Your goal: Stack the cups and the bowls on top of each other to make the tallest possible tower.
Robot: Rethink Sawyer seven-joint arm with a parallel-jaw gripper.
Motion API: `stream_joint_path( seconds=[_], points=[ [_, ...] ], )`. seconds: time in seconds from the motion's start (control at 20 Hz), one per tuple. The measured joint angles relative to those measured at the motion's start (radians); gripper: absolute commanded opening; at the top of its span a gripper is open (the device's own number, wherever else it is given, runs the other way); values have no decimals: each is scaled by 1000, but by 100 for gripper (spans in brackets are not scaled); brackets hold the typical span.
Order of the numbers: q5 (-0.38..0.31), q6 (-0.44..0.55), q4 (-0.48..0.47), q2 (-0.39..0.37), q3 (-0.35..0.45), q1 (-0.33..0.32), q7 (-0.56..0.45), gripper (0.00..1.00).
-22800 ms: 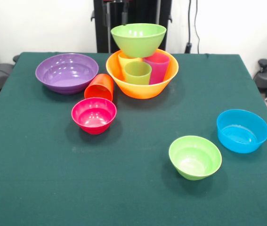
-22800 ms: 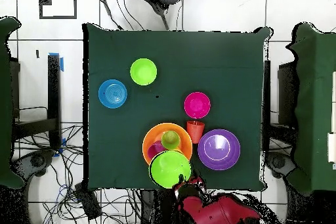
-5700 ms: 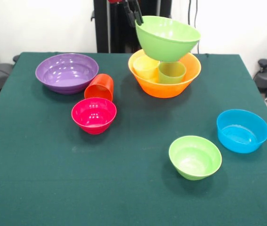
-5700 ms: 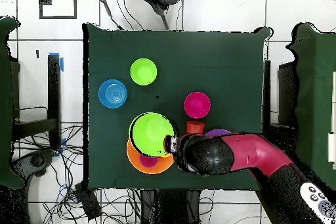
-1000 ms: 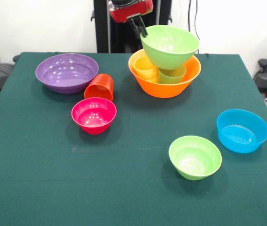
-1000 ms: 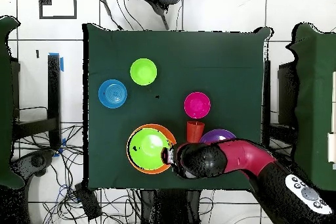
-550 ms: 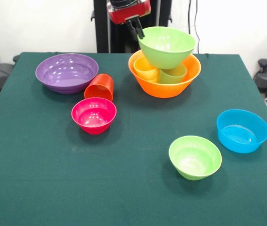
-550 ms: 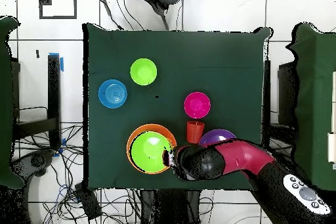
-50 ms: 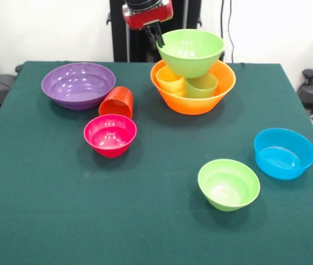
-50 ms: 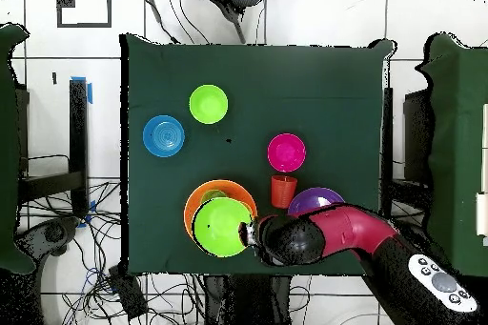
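Note:
My gripper [image 9: 158,37] is shut on the left rim of the large light green bowl [image 9: 191,51], which sits level on top of the cups. A yellow cup [image 9: 170,80] and a light green cup [image 9: 202,86] stand inside the large orange bowl [image 9: 192,102] beneath it. Seen from overhead, the green bowl [image 10: 224,227] covers most of the orange bowl [image 10: 194,209], with the gripper [image 10: 245,233] at its edge. An orange-red cup [image 9: 117,101] lies on its side between the purple bowl [image 9: 78,84] and the pink-red bowl [image 9: 110,134].
A small light green bowl [image 9: 228,184] and a blue bowl [image 9: 284,153] stand apart at the front right. In the overhead view my arm [image 10: 324,235] hides part of the purple bowl [image 10: 319,198].
The large green bowl, held by my gripper, has shifted slightly left and back over the orange bowl and gone from tilted to level. The other things stay put.

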Motion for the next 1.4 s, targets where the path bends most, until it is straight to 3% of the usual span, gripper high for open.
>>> stream_joint_path(
  seconds=[0.4,0.45,1.4],
  points=[
    [-8,0,0,0,-11,17,0,0],
    [-8,0,0,0,-18,23,0,100],
    [-104,0,0,-43,-64,92,0,100]
  ],
)
